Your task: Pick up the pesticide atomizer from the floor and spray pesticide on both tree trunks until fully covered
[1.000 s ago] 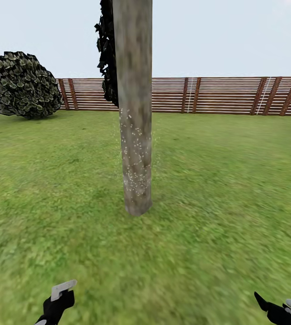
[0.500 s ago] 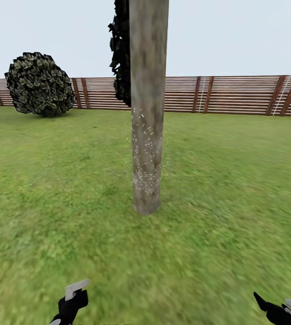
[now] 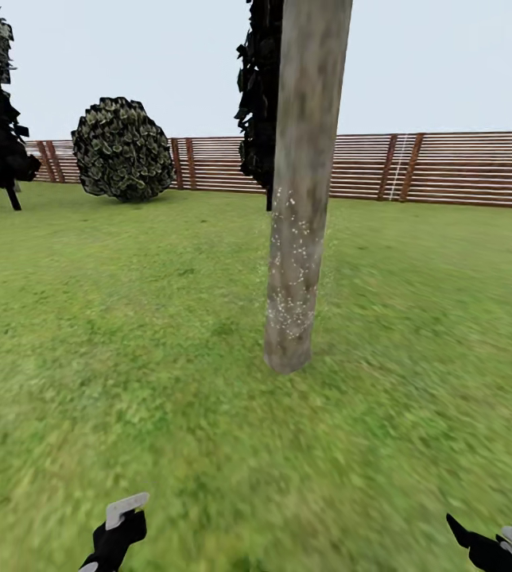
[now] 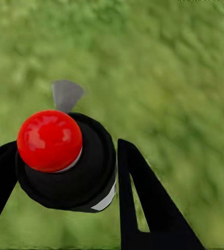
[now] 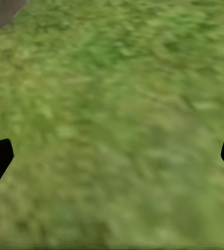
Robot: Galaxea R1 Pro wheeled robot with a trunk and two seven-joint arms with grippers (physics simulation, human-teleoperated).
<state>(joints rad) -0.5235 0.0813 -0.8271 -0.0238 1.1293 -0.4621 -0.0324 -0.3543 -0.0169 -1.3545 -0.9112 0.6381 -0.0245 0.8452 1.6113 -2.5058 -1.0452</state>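
One tree trunk (image 3: 302,199) (mottled grey-brown), white-speckled lower half.

Open lawn (image 3: 129,357) lies all around; just the tree trunk (image 3: 300,238) blocks the way ahead.

One speckled tree trunk (image 3: 300,238) stands on the lawn. One round bush (image 3: 122,148), one slatted fence (image 3: 447,168). Two grippers: left gripper (image 3: 117,531), right gripper (image 3: 494,548).

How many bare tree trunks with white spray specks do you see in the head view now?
1. The speckled tree trunk stands on the lawn just right of centre, before the fence. Another may lie outside the view.
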